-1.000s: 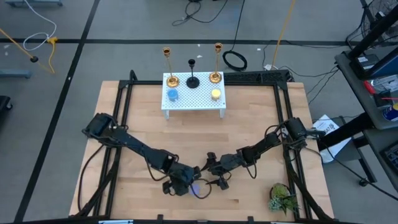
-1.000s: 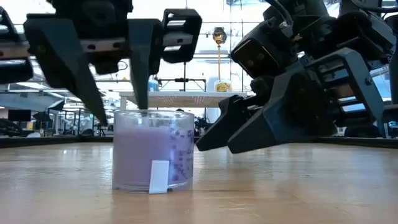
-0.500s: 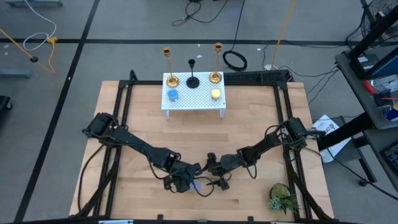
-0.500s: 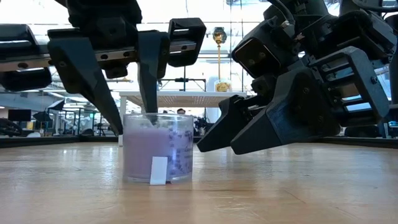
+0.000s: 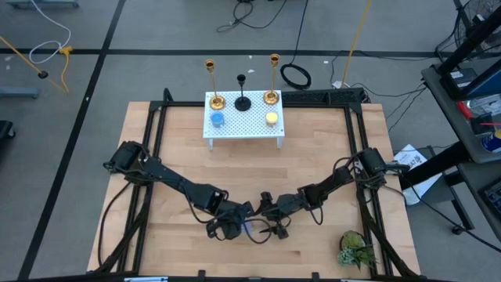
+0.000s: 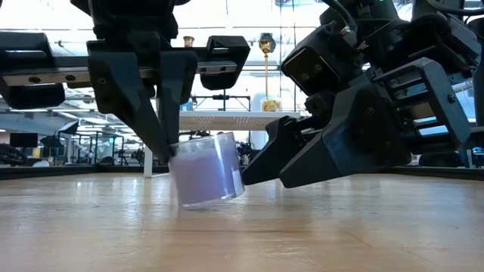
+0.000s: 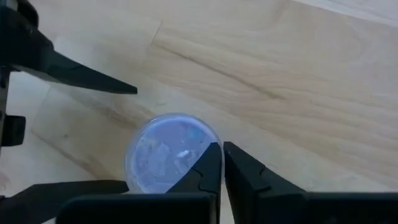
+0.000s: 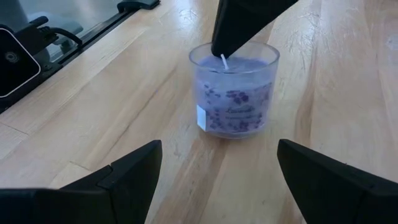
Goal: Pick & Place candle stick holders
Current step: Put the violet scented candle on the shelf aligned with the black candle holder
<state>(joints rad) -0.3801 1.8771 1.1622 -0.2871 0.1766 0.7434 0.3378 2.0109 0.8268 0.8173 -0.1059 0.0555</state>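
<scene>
**Operator:** What has changed with the purple candle since the last frame?

**Observer:** Half a second ago your purple candle cup [image 6: 206, 170] stood flat on the wooden table [image 6: 340, 227]. Now it is tipped in the low view, its top leaning toward the left gripper [image 7: 222, 163] and one edge of its base lifted off the wood. The white label that faced the low camera is no longer visible there; the right wrist view shows it on the glass side.

**Operator:** And my left fingers?

**Observer:** They are pressed together. In the left wrist view the two tips meet right at the cup's rim, the thin glass wall between them, and one dark finger [image 6: 136, 98] touches the rim in the low view. So you are pinching the glass, not pushing it.

**Operator:** The right arm?

**Observer:** Your right gripper [image 8: 214, 165] has stayed put, low over the table just beside the cup, its fingers spread wide with the cup ahead of the gap.

**Operator:** The rest of the set?

**Observer:** Unchanged. On the white perforated stand [image 5: 243, 125] at the far edge sit two gold candlesticks [image 5: 211, 82], the black one [image 5: 243, 92], a blue cup [image 5: 217, 119] and a yellow cup [image 5: 271, 118].
</scene>
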